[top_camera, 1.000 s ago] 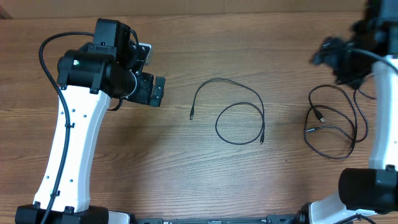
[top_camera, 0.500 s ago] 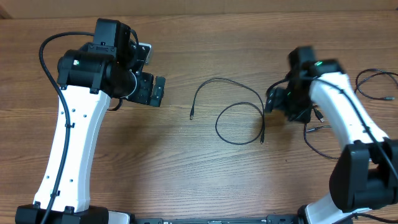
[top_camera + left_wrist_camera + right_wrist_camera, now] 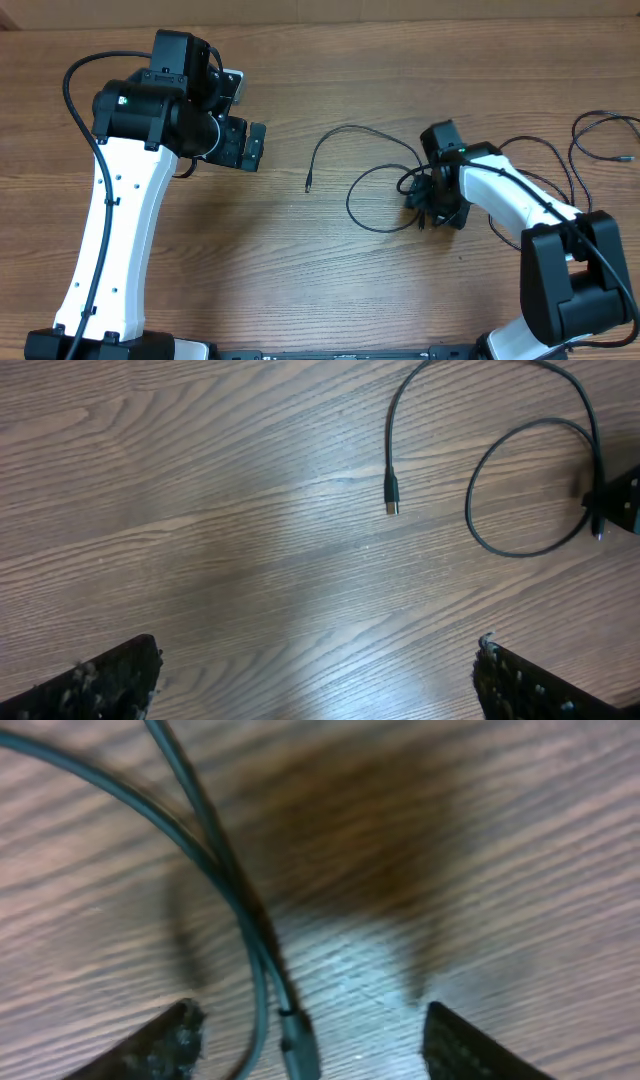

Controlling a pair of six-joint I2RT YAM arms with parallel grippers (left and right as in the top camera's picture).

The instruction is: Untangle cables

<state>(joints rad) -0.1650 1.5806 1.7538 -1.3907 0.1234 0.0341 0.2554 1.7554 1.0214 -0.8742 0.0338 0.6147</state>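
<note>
Overhead view: two arms work over a wooden table (image 3: 300,290). The right gripper (image 3: 432,200) is lowered onto the middle cord (image 3: 362,128), at the right side of its loop, near the table's centre. Right wrist view: the right gripper (image 3: 310,1020) is spread moderately wide, one finger on each side of two strands of that cord (image 3: 232,895), which run side by side down between them. One strand ends in a small plug (image 3: 300,1055) between the fingers. Neither finger visibly presses a strand, so no grip is shown. Left wrist view: the left gripper (image 3: 318,670) is spread wide and holds nothing, hanging above bare wood. The left gripper (image 3: 245,148) sits toward the table's left edge, well apart from the cord. The cord's other plug (image 3: 308,187) lies free, left of the loop. Count: one looped cord at the centre, both plugs visible. More thin black loops (image 3: 620,158) lie near the right edge, behind the right arm. Whether they are one cord or two cannot be told.
</note>
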